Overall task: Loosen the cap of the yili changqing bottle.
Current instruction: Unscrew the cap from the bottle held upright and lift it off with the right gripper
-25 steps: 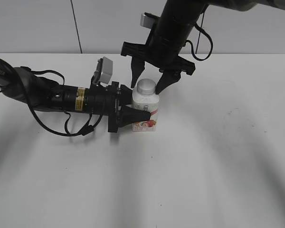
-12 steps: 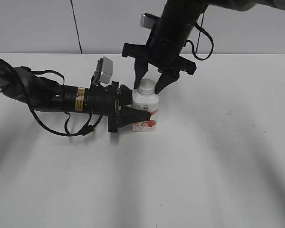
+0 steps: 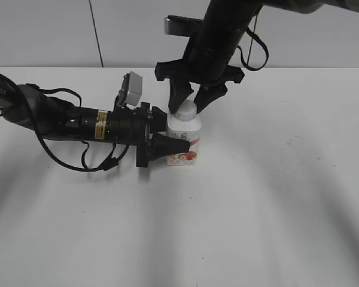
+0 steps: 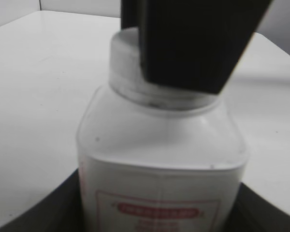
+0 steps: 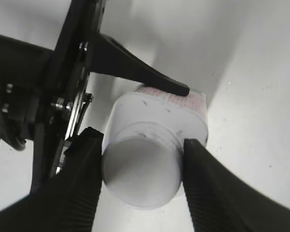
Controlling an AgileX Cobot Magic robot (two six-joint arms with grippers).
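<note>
The yili changqing bottle [image 3: 184, 139], white with a pink-red strawberry label, stands upright on the table. My left gripper [image 3: 170, 133] lies level and is shut on the bottle's body; the bottle fills the left wrist view [image 4: 162, 164]. My right gripper [image 3: 188, 105] comes down from above and is shut on the white cap [image 3: 186, 109]. In the right wrist view both ribbed fingers press the cap's [image 5: 141, 176] sides, with the bottle [image 5: 183, 113] below. In the left wrist view a black finger of the right gripper covers most of the cap [image 4: 125, 63].
The white table [image 3: 257, 209] spreads in front and to the right. A grey wall [image 3: 48, 33] with a dark vertical seam stands behind. The left arm's cables [image 3: 96, 161] trail on the table at the left.
My right gripper has closed its fingers from apart onto the cap, and its wrist has turned. The left arm and the bottle have stayed in place.
</note>
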